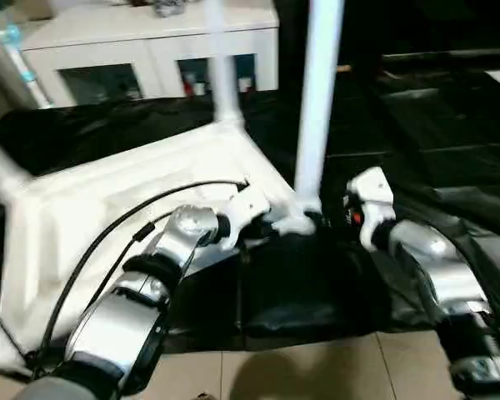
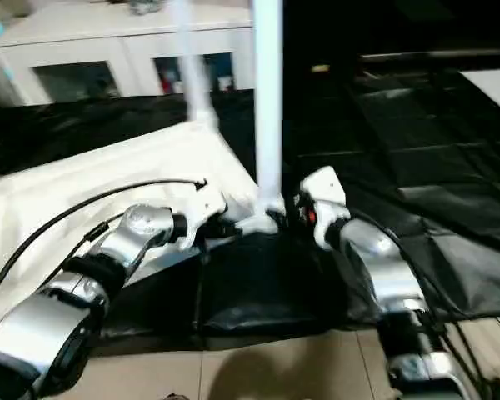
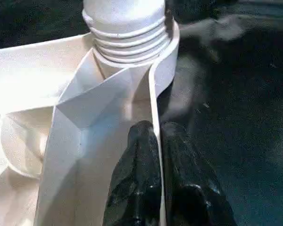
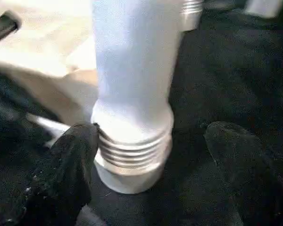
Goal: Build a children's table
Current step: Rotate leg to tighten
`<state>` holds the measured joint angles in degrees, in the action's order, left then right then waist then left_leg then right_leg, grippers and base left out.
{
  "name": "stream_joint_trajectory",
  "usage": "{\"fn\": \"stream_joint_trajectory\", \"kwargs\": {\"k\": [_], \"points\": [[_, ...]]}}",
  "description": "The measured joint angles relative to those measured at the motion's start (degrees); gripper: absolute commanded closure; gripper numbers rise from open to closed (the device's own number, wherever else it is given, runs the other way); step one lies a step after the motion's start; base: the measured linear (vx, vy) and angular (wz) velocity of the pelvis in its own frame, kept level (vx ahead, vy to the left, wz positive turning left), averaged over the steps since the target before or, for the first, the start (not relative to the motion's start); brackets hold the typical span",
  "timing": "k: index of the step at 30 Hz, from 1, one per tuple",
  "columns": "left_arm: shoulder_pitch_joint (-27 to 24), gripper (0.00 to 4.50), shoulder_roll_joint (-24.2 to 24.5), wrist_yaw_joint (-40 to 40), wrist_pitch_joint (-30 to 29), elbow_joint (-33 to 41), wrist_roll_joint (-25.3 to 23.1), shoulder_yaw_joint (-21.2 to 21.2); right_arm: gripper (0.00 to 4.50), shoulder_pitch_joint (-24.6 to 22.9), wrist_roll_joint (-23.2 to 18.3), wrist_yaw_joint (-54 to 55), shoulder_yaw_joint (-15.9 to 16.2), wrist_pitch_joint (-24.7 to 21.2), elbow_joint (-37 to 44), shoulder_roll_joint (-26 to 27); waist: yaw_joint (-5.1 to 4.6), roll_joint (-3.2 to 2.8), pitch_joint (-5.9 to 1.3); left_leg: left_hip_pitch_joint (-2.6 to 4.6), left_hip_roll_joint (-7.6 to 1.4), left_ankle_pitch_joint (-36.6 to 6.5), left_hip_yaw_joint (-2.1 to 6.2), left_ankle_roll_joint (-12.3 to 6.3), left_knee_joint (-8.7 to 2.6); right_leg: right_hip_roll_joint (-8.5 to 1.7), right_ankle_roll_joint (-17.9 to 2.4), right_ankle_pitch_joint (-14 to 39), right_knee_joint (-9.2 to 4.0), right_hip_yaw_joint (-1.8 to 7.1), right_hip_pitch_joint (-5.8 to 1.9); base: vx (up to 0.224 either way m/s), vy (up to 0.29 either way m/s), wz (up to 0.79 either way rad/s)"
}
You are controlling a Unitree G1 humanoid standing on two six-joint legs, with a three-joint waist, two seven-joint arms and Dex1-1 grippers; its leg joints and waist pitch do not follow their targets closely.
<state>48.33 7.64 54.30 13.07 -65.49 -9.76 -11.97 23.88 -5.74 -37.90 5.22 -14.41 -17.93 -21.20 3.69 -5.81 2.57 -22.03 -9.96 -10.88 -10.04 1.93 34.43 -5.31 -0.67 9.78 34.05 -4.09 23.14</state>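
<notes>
Black-covered work table [image 1: 450, 158] takes up most of the scene, with a white cabinet [image 1: 150, 42] behind it. The tabletop [image 1: 108, 200] lies upside down on the black cover, underside up, rim raised. Four legs are standing: a far-corner leg [image 1: 219, 75], one at the left edge [image 1: 0, 171], one mostly cut off at the lower left, and the near-corner leg [image 1: 317, 100], which rises straight up between the two arms.

The left gripper [image 3: 155, 155] is pinched shut on the tabletop's rim wall, one finger on each side, just beside the near corner socket [image 3: 132, 61] (looks like a bracing hold). The right gripper [image 4: 151, 165] stands wide open, its fingers [image 4: 73, 160] straddling the threaded base of the near-corner leg; one pad touches or nearly touches the threads, the other is well apart from them.

Key relation: the leg's long axis is vertical and sits between the right gripper's open fingers, directly ahead of that wrist. Several threads show above the socket, so the leg is probably not fully screwed in. The right arm is the one placed for turning; the next move likely needs a closing squeeze on the base, then a twist about the upright axis.
</notes>
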Motion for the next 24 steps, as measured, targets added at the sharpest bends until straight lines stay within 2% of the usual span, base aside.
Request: {"fn": "stream_joint_trajectory", "kwargs": {"k": [10, 16, 18, 21, 22, 24], "points": [[-1.67, 4.44, 1.61, 5.95, 1.66, 1.90, 1.04, -0.25, 0.56, -0.24, 1.83, -3.23, 3.13, 2.69, 0.54, -1.22, 0.04, -0.07, -0.05, -0.01, 0.02, -0.06, -0.02, 0.09, -0.05, -0.02, 0.10, 0.06, 0.00, 0.01, -0.01, 0.000, 0.000, 0.00], [-1.85, 4.44, 1.82, 7.03, 1.87, 2.22, 1.15, -0.29, 0.56, -0.23, 1.89, -3.54, 3.35, 3.97, -0.41, -0.79, 0.06, -0.05, -0.04, -0.04, 0.03, -0.06, -0.04, 0.11, 0.02, -0.03, 0.10, 0.06, -0.05, 0.06, -0.02, 0.000, 0.000, 0.00], [-1.90, 4.50, 1.85, 7.23, 1.87, 2.24, 1.15, -0.30, 0.83, -0.20, 1.90, -3.54, 3.34, 4.12, -0.66, -0.56, 0.07, -0.05, -0.04, -0.04, 0.03, -0.06, -0.04, 0.10, 0.02, -0.03, 0.10, 0.07, -0.04, 0.05, -0.02, 0.000, 0.000, 0.00], [-2.00, 4.50, 1.87, 7.27, 1.87, 2.40, 1.12, -0.34, 0.95, -0.17, 1.96, -3.66, 3.68, 5.19, -1.43, -0.22, 0.08, -0.05, -0.03, -0.03, 0.03, -0.06, -0.04, 0.10, 0.01, -0.03, 0.12, 0.08, -0.03, 0.05, -0.02, 0.000, 0.000, 0.00], [-2.08, 4.50, 1.90, 7.27, 1.87, 2.55, 1.12, -0.34, 1.21, -0.17, 2.05, -3.66, 3.85, 5.52, -1.50, -0.23, 0.07, -0.04, -0.03, -0.03, 0.03, -0.06, -0.04, 0.10, 0.01, -0.03, 0.12, 0.08, -0.02, 0.05, -0.02, 0.000, 0.000, 0.00], [-2.18, 4.50, 1.90, 7.27, 1.87, 2.72, 1.12, -0.34, 1.34, -0.17, 2.15, -3.71, 4.03, 6.01, -1.67, -0.23, 0.07, -0.04, -0.03, -0.03, 0.03, -0.06, -0.04, 0.10, 0.01, -0.03, 0.12, 0.08, -0.02, 0.05, -0.02, 0.000, 0.000, 0.00]]}}
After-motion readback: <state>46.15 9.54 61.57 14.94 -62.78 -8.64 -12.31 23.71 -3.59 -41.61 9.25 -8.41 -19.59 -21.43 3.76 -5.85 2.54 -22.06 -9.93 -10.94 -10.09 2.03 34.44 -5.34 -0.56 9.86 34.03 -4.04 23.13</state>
